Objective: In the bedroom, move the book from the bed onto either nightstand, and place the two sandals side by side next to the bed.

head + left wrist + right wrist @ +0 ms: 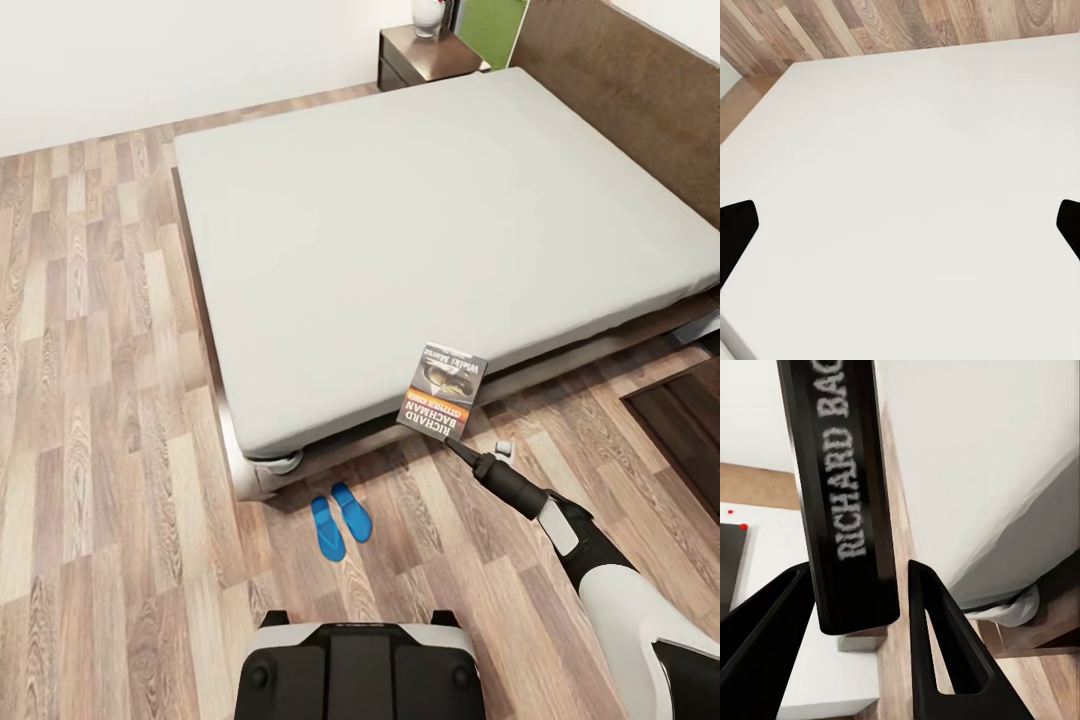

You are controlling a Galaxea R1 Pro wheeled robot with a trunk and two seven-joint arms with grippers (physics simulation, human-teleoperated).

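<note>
The book [442, 390] is being held clear of the bed [420, 230], just off the mattress's near edge and above the floor [90, 400], by the right gripper [452, 441]. In the right wrist view the dark spine [844, 495] is being pinched between the two black fingers [934, 637], which are closed onto it near its lower end; the white lettering "RICHARD BAC…" is running along the spine.

Handling judgement: the book is being treated as light, thin and fairly stiff, but the cover is probably smooth, and a hold at one end is leaving most of its length free (a twist in the grip is likely if it is swung fast). A hold nearer the middle of the spine would probably be steadier.

Appearance: a small paperback with a dark grey cover, a photo at the centre, an orange band and white lettering.

The two sandals [340, 517] are being seen as bright blue flip-flops, lying flat on the floor side by side, just beside the bed's near corner. One nightstand [425, 55] is standing at the far side of the bed beside the headboard, well apart from the book.

The left gripper [900, 225] is being held wide apart, its black tips at the frame's edges, with nothing between them, over a plain white surface.
</note>
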